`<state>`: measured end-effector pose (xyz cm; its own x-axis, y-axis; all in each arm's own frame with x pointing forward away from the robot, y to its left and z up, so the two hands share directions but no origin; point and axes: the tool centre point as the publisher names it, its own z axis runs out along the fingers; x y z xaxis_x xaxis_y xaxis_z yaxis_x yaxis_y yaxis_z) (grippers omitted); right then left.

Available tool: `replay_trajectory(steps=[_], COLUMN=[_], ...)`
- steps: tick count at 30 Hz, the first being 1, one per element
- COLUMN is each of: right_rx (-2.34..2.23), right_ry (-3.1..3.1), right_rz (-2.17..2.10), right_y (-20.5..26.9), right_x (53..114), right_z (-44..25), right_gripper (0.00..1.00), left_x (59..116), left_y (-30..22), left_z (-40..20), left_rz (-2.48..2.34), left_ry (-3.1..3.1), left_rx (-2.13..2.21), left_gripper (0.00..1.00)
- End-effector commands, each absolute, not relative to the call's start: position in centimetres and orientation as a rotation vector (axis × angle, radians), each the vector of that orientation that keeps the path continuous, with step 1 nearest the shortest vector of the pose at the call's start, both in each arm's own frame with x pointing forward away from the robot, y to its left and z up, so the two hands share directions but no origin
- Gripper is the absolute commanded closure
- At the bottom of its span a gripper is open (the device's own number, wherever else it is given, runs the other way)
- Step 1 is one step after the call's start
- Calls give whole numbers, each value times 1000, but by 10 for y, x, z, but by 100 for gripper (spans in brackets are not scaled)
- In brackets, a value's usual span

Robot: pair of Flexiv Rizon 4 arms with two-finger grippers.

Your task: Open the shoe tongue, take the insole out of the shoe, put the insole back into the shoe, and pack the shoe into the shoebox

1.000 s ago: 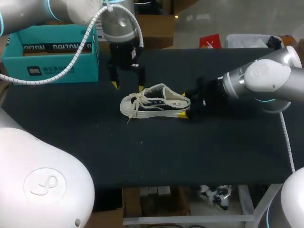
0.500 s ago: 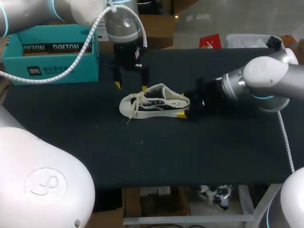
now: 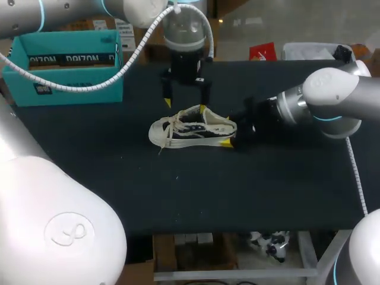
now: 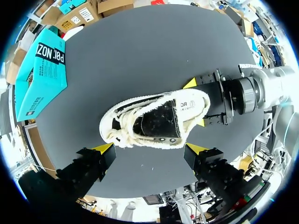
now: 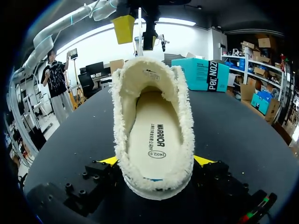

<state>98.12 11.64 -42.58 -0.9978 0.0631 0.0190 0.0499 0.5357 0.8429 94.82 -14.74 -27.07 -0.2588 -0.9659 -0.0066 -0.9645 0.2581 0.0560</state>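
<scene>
Left pincer slid toward 3 o'clock along the shoe; shoe and right pincer unchanged.

Versus 1 s earlier, the left pincer (image 3: 185,105) had moved from the laced toe end toward 3 o'clock. It hung at the 12 o'clock edge of the shoe (image 3: 193,129), about mid-length, fingers wide apart and holding nothing. In the left wrist view the shoe lay just ahead of that pincer, roughly spanning the gap between its tips. The shoe stayed put near the centre of the table (image 3: 178,196), opening up, toe at 9 o'clock and heel at 3 o'clock. The right pincer (image 3: 230,132) hadn't moved and was clamped on the heel, one yellow tip on each side. The insole (image 5: 156,135) sat inside the shoe. The shoebox (image 3: 71,89) stood at 10 o'clock from the shoe, well apart.
</scene>
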Motion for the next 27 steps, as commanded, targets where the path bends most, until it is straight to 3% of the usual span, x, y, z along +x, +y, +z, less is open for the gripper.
replay_trajectory(steps=[1,5,7,10,14,20,25,27], right_rx=[99,99,99,99,99,99,99,99], right_ry=[2741,2741,2741,2741,2741,2741,2741,2741], right_rz=[1507,1507,1507,1507,1507,1507,1507,1507], right_y=[119,119,119,119,119,119,119,119], right_x=[985,985,985,985,985,985,985,985], right_z=[-431,-431,-431,-431,-431,-431,-431,-431], right_gripper=[100,100,100,100,100,100,100,100], left_x=[960,959,959,957,954,949,949,950], left_y=[-163,-170,-172,-175,-179,-182,-180,-178], left_z=[-278,-285,-287,-292,-297,-302,-305,-306], left_rz=[-217,-251,-258,-281,-328,-369,-382,-384], left_ry=[-2476,-2467,-2454,-2447,-2430,-2411,-2388,-2370], left_rx=[1921,1960,1967,1998,2061,2117,2173,2197], left_gripper=[0,5,15,16,36,42,41,46])
